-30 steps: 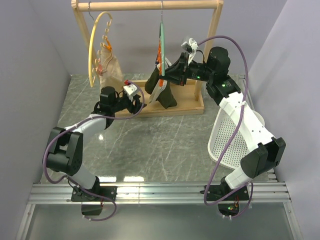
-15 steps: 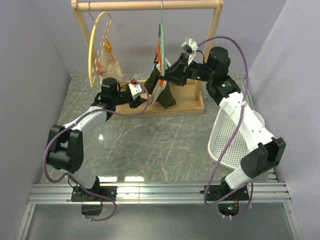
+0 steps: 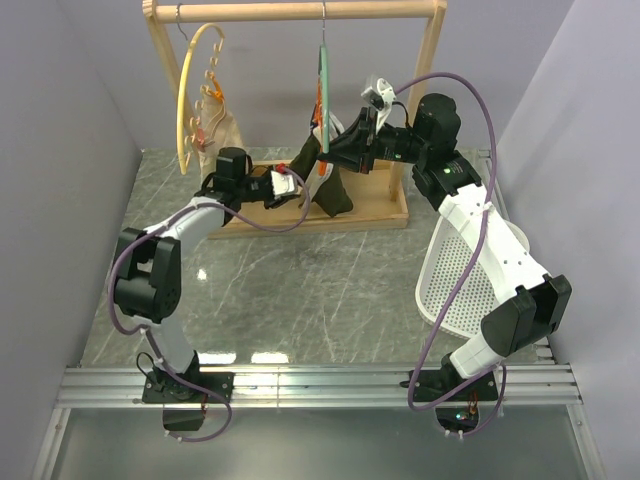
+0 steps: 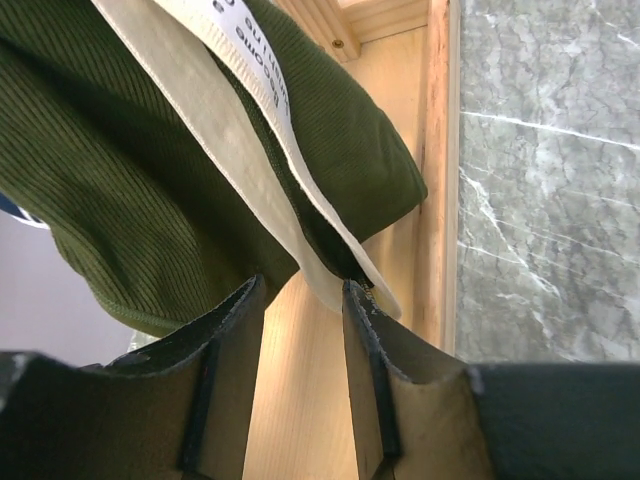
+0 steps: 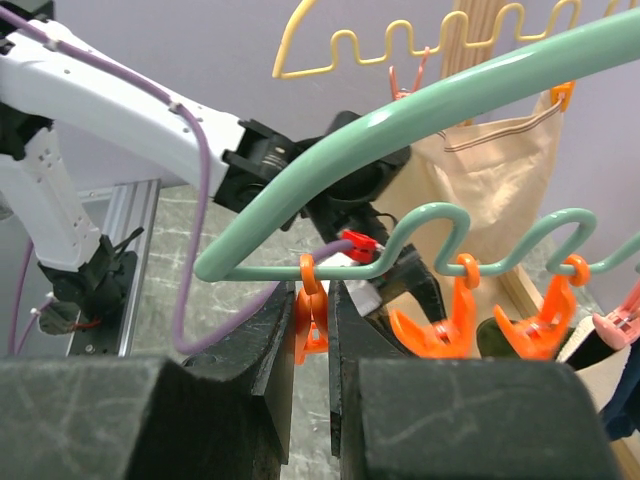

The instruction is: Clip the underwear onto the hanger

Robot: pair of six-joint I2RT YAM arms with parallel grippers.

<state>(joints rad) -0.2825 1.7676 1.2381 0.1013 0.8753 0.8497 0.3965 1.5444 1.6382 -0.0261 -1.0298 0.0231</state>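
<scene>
Within the last second the left arm's fingers (image 4: 228,350) have reached forward over the tabletop (image 3: 300,280) to the underwear (image 4: 120,180). They stand apart, with its tan waistband (image 4: 230,140) edge just above the gap. The garment hangs below the hanger (image 5: 420,115), down by the wooden rack base (image 4: 438,200). Beyond, the right fingers (image 5: 275,350) are closed on the end orange clip (image 5: 308,320), probably ready to take the band.

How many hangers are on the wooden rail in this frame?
2. The cream-yellow hanger hangs near the left end of the wooden rail; the teal hanger hangs near its middle, seen edge-on. None seems hidden.
</scene>
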